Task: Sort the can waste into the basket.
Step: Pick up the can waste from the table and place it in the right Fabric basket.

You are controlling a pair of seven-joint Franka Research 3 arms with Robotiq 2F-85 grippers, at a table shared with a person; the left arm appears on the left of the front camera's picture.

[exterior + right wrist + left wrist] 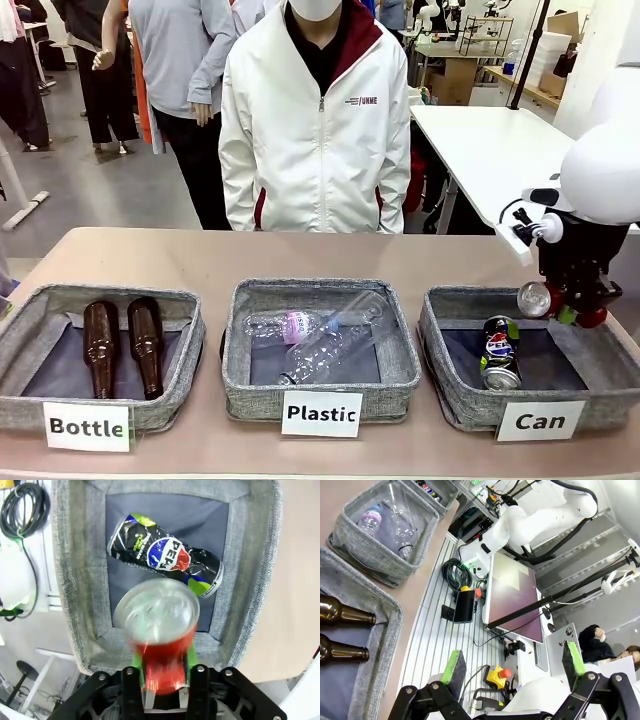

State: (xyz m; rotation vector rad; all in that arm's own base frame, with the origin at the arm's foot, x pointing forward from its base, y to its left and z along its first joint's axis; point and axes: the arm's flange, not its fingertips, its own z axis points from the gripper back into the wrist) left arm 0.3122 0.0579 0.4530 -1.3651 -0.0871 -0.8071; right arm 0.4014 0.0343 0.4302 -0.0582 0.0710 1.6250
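Observation:
The red can (pixel 162 625) lies sideways between the green pads of my right gripper (pixel 165 670), which is open; the can looks blurred. In the front view the red can (pixel 537 298) is at my right gripper (pixel 570 305) just above the far right part of the grey basket (pixel 445 395) labelled "Can". The dented black can (pixel 500 352) lies on the basket's dark lining, and the right wrist view shows this black can (pixel 165 555) directly beyond the red one, inside the basket (pixel 65 580). My left gripper (pixel 514 664) is open and holds nothing, pointing off the table's near side.
The "Plastic" tray (pixel 320 395) in the middle holds clear bottles (pixel 310 335). At the left, two brown bottles (pixel 122 345) lie in the "Bottle" tray (pixel 25 400). A person in a white jacket (pixel 315 130) stands at the far edge. Bare tabletop runs behind the trays.

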